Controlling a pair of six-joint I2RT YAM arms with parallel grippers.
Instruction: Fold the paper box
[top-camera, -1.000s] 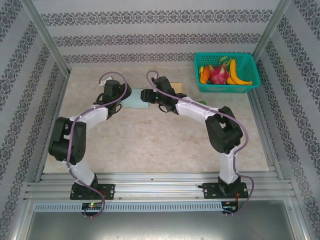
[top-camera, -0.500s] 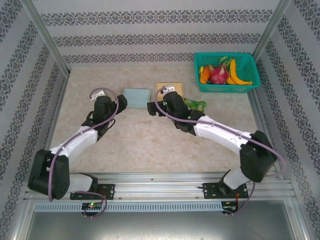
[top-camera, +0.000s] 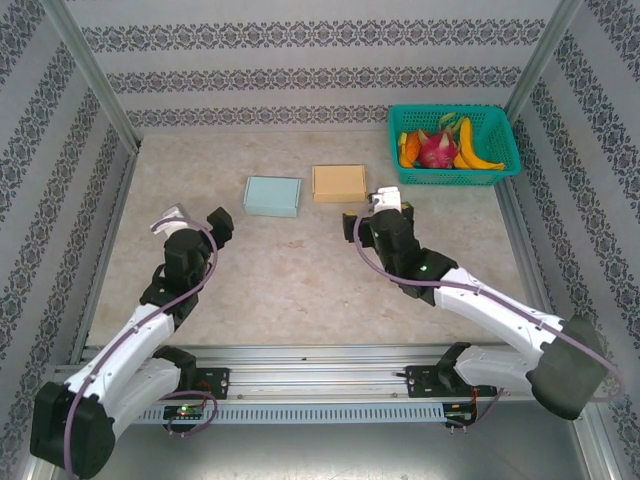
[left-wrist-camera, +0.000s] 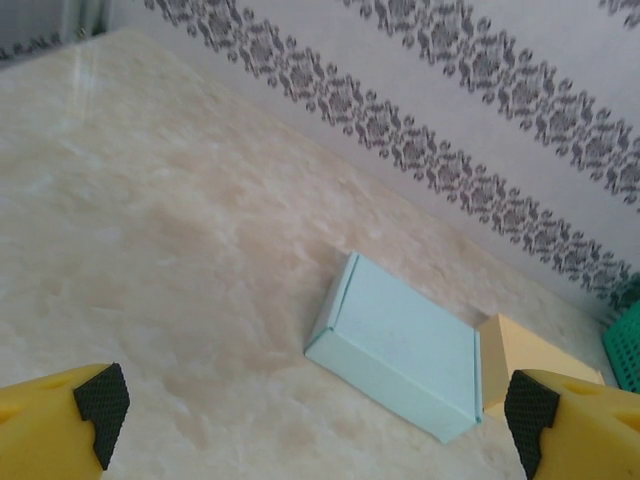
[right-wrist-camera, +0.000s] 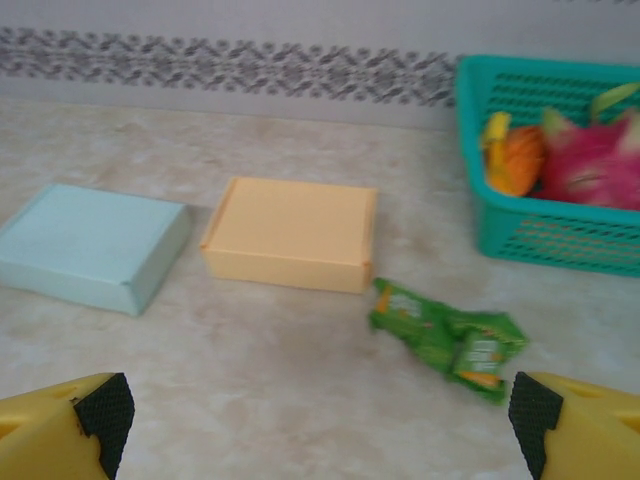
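A light blue paper box lies closed and flat at the back middle of the table, with an orange paper box just to its right. In the left wrist view the blue box sits ahead of my left gripper, with the orange box behind it. My left gripper is open and empty, well short and left of the blue box. My right gripper is open and empty too, near and right of the orange box. The blue box lies beside it.
A green snack packet lies on the table right of the orange box, just ahead of my right gripper. A teal basket with fruit stands at the back right corner. Patterned walls and metal posts enclose the table.
Both arms have pulled back from the boxes toward the near edge, and both grippers have opened. The two boxes now lie free on the table.
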